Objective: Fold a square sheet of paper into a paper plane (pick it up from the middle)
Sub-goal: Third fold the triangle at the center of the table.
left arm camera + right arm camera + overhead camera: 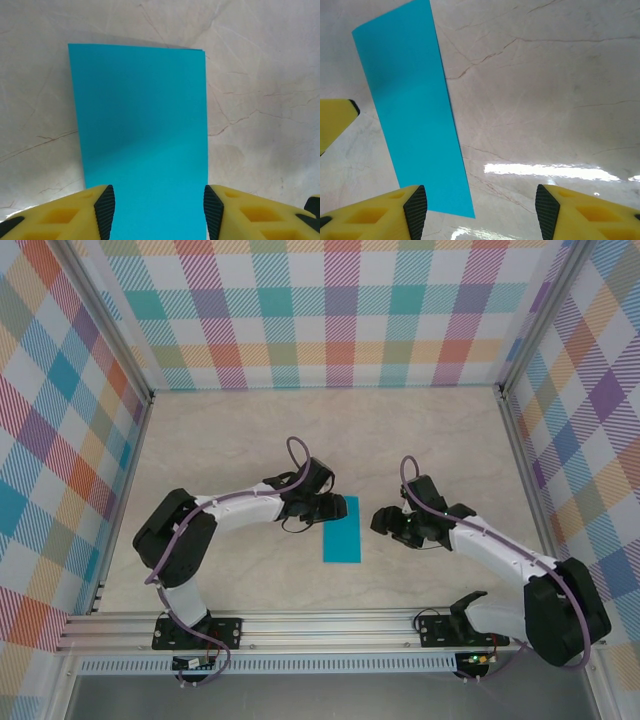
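Open wide, the left gripper holds nothing, and its yellow fingers with black ribbed pads stand one on each side of the paper. The right gripper is spread open too and grips nothing.

The sheet of paper lies flat on the table, between the two grippers. It is teal-blue, thin and plain, and its shape is a long rectangle with sharp corners. At its far end I can see a second edge peeking out, so it looks folded in two. The left gripper sits right at the paper's far left corner. The right gripper is just beside the paper's right edge, mostly over bare table, with one paper corner next to one of its fingers.

The table top looks like pale stone with thin brown cracks, and it is smooth and shiny. A silver metal rail runs along the near edge where both white and black arms are bolted. A purple cable loops over the left arm. Bright checked walls stand around three sides.
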